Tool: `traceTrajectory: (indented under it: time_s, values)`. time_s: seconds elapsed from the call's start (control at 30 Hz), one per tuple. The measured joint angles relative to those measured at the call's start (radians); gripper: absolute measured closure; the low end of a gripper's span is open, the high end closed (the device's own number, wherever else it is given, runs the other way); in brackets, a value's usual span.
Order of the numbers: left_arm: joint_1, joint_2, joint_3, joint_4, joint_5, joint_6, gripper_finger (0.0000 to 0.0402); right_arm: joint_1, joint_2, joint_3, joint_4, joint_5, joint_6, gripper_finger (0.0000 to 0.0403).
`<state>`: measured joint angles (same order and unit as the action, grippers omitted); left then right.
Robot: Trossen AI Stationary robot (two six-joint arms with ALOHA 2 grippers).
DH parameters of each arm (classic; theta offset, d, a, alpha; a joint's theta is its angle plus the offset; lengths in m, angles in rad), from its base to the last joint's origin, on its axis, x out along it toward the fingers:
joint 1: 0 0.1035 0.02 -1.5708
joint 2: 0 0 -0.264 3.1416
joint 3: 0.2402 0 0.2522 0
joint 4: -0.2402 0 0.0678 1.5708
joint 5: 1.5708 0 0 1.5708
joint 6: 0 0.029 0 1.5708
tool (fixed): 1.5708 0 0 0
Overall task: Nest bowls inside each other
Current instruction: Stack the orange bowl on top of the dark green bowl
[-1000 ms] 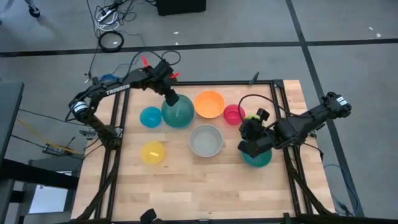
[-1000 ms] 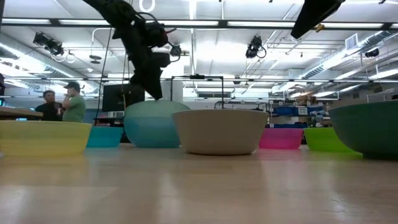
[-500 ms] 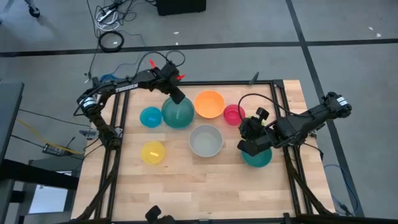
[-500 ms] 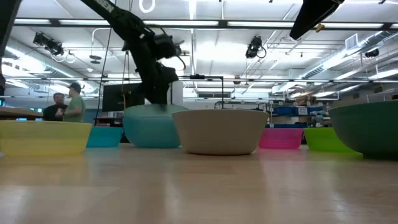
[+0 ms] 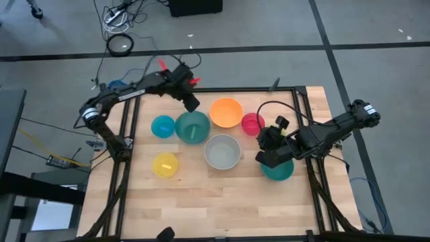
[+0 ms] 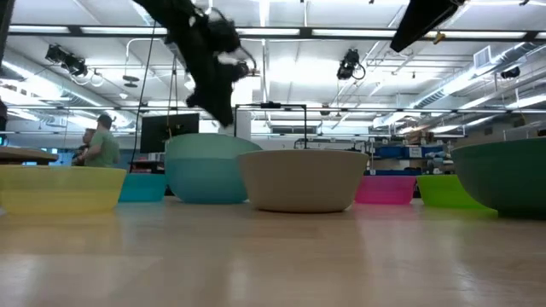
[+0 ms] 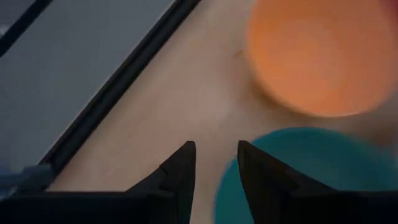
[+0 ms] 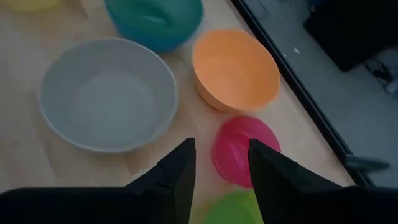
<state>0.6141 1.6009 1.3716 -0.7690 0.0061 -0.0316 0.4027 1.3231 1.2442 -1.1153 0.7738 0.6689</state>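
Note:
Several bowls stand on the wooden table: cyan [image 5: 162,126], a big teal-green one [image 5: 193,128], orange [image 5: 226,112], pink [image 5: 252,124], grey-white [image 5: 222,152], yellow [image 5: 164,164] and a dark teal one [image 5: 281,171]. A lime bowl [image 8: 233,208] is mostly hidden in the high view. My left gripper [image 5: 191,104] hangs open above the far rim of the teal-green bowl [image 7: 298,174], clear of it in the low view [image 6: 223,118]. My right gripper [image 8: 222,162] is open and empty, hovering over the lime bowl and facing the pink bowl [image 8: 239,155].
The table's black frame rail [image 5: 248,90] runs along the far edge just behind the left gripper. Bare wood [image 5: 215,202] lies toward the near edge. People stand far off in the room behind the table [image 6: 101,145].
My left gripper has first dipped onto the teal-green bowl, then risen off it toward the far edge. The bowl, which showed its rounded outer side, now sits level with its opening up.

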Motion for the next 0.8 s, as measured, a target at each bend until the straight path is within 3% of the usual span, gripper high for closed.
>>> traceTrajectory:
  time_s: [0.2, 0.3, 0.57, 0.8]
  values:
    - [-0.078, -0.174, 0.054, -0.071, 0.153, -0.013, 0.0273, -0.061, 0.000, -0.069, 0.289, -0.072, -0.163, 0.0268]
    - [-0.155, -0.252, 0.053, -0.113, 0.164, -0.056, 0.0273, -0.112, 0.000, -0.118, 0.468, -0.150, -0.234, 0.0268]
    - [-0.427, -0.349, 0.031, -0.175, 0.025, -0.240, 0.0273, -0.277, 0.000, -0.179, 0.663, -0.181, -0.299, 0.0268]
    - [-0.641, -0.359, 0.031, -0.220, -0.096, -0.405, 0.0273, -0.502, 0.016, -0.200, 0.795, -0.471, -0.424, 0.0269]
